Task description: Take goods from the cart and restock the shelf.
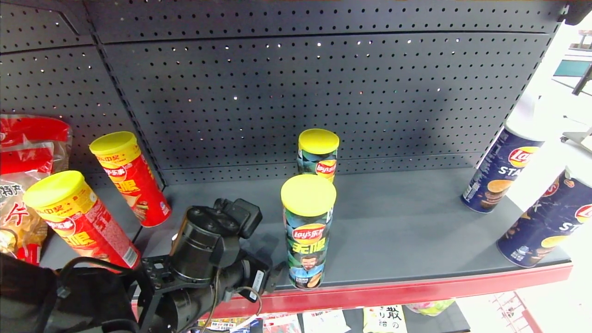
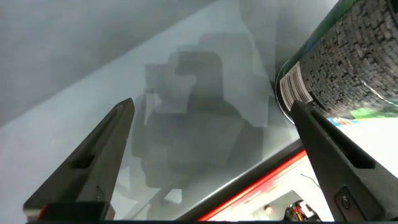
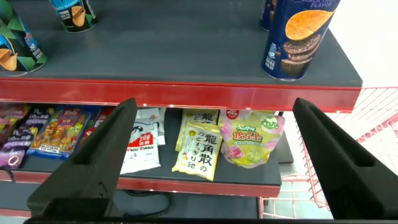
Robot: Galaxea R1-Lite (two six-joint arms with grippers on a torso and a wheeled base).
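A tall green chips can with a yellow lid (image 1: 308, 231) stands near the front edge of the grey shelf (image 1: 407, 222), with a second green can (image 1: 317, 155) behind it. My left arm (image 1: 208, 249) sits low at the shelf's front left, just left of the front can. My left gripper (image 2: 211, 109) is open over bare shelf, and the green can (image 2: 348, 56) stands just outside one finger. My right gripper (image 3: 212, 106) is open and holds nothing, in front of the shelf's red edge (image 3: 186, 93), below a blue can (image 3: 298, 37).
Two red cans (image 1: 129, 178) (image 1: 81, 217) and snack bags (image 1: 23, 152) crowd the shelf's left end. Two blue cans (image 1: 499, 169) (image 1: 545, 222) stand at its right. The shelf below holds packets (image 3: 199, 146) (image 3: 252, 137). A red wire grid (image 3: 373, 155) stands at the right.
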